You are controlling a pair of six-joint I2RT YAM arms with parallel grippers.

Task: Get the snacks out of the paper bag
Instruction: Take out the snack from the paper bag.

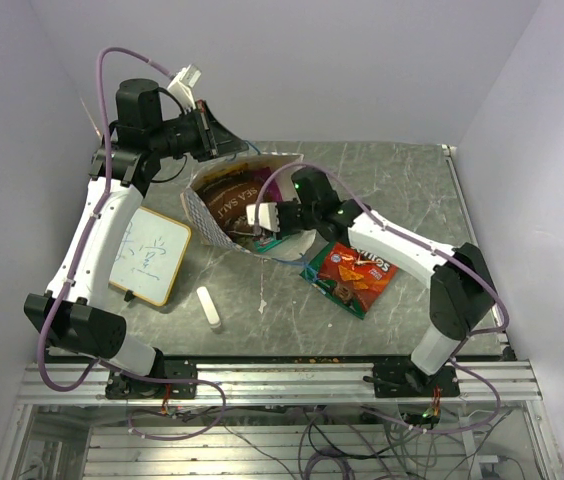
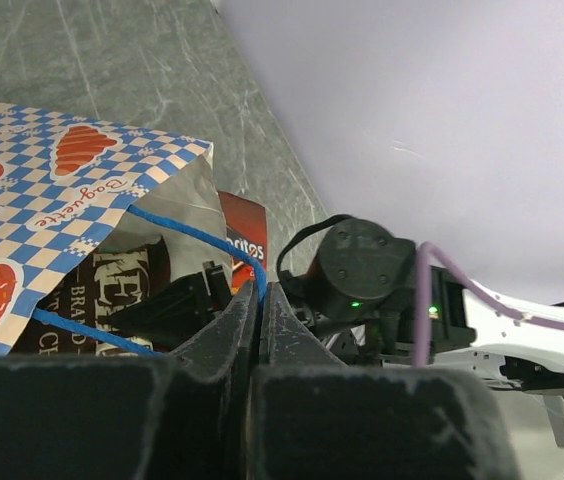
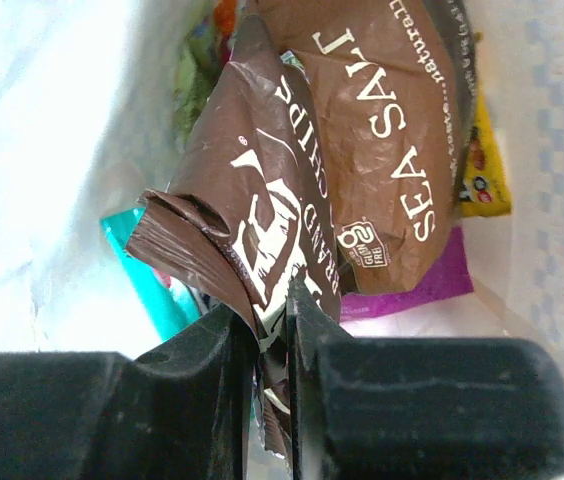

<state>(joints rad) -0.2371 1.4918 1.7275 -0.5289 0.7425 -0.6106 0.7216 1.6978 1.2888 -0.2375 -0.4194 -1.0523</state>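
The brown sea-salt chip packet (image 3: 362,150) sits inside the paper bag (image 1: 195,207), its crumpled edge pinched by the right gripper (image 3: 270,312), evidently for withdrawal. The left gripper (image 2: 260,300) is closed on the bag's blue cord handle (image 2: 192,236), apparently to hold the mouth open. A Doritos packet (image 1: 355,272) lies just outside the bag.

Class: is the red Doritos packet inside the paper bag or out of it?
Out: the Doritos packet lies flat on the table, beside the paper bag.

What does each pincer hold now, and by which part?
The left pincer grips the paper bag by its blue cord handle. The right pincer grips the brown snack bag by its crumpled edge.
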